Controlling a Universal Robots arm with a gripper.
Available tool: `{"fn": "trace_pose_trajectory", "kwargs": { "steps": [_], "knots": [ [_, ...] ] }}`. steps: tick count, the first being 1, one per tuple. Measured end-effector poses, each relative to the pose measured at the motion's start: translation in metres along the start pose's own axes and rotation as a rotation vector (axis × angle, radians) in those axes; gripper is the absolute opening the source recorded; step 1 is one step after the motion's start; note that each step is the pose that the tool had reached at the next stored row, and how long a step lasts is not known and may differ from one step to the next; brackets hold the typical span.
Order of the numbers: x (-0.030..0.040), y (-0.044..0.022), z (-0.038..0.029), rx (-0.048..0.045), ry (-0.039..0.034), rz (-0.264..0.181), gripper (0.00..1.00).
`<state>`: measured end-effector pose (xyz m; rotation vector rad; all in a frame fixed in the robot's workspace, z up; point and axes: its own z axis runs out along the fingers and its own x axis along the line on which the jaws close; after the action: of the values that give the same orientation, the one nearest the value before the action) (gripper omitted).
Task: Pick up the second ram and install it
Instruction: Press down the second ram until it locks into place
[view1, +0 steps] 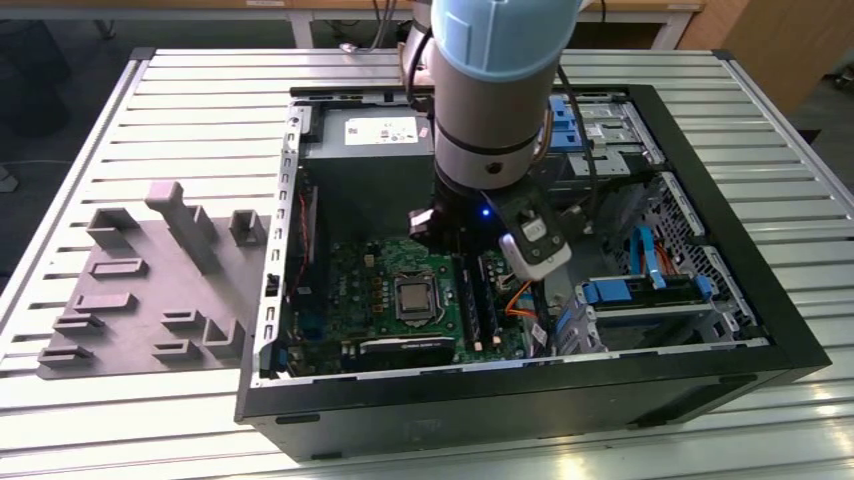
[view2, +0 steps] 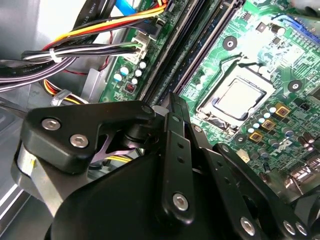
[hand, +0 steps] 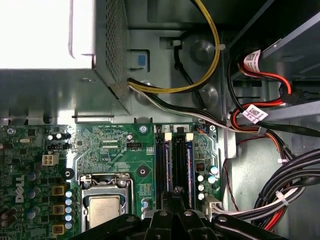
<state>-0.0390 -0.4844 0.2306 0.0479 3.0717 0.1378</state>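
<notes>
My gripper (view2: 172, 100) reaches down into the open computer case (view1: 747, 345), over the green motherboard (view2: 280, 125). Its black fingers meet at their tips, and I see nothing between them. In the exterior view the gripper (view1: 461, 262) is largely covered by the arm's wrist. The tips hover over the long black memory slots (hand: 176, 157). A long dark stick with small chips, the second ram (view2: 199, 46), stands in one of those slots in line with the fingertips. I cannot tell if the tips touch it.
The processor socket (hand: 104, 207) lies beside the slots. Bundles of black, yellow and red cables (hand: 287, 180) run along the far side of the slots. The silver power supply (hand: 47, 32) fills one corner. Grey holder blocks (view1: 147, 280) stand on the table at the exterior view's left.
</notes>
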Motion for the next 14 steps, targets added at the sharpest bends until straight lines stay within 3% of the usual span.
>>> {"fn": "trace_pose_trajectory", "kwargs": {
  "steps": [14],
  "knots": [
    [-0.0001,-0.0034,-0.0003,0.0001,0.0000,0.000,0.11]
  ]
}}
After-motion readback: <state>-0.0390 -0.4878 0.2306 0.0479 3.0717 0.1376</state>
